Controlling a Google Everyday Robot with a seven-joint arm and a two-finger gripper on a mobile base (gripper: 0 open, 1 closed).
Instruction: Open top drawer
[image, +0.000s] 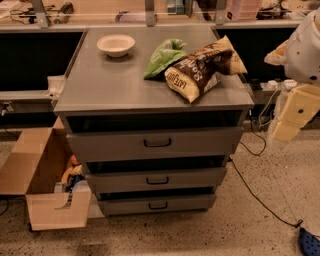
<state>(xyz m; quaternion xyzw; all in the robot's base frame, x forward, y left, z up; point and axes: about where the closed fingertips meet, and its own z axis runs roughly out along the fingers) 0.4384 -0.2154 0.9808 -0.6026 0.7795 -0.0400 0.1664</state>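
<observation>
Gripper (292, 120) right of the cabinet (150, 85), level with the top drawer (155, 143); arm (305, 45) above it cut off by right edge. Inside of top drawer too dark to read. Cardboard box (35, 170) cut by left edge, contents partly hidden by its wall. Blue thing (310, 244) in bottom-right corner cut off, cannot tell what. Clutter (50, 12) on back bench (125, 22) cropped by top edge

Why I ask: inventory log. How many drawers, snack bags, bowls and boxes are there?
Drawers: 3 (top drawer, middle drawer, bottom drawer)
Bags: 2 (green bag, brown bag)
Bowl: 1
Box: 1
Gripper: 1, right of the drawers
Total: 8
</observation>
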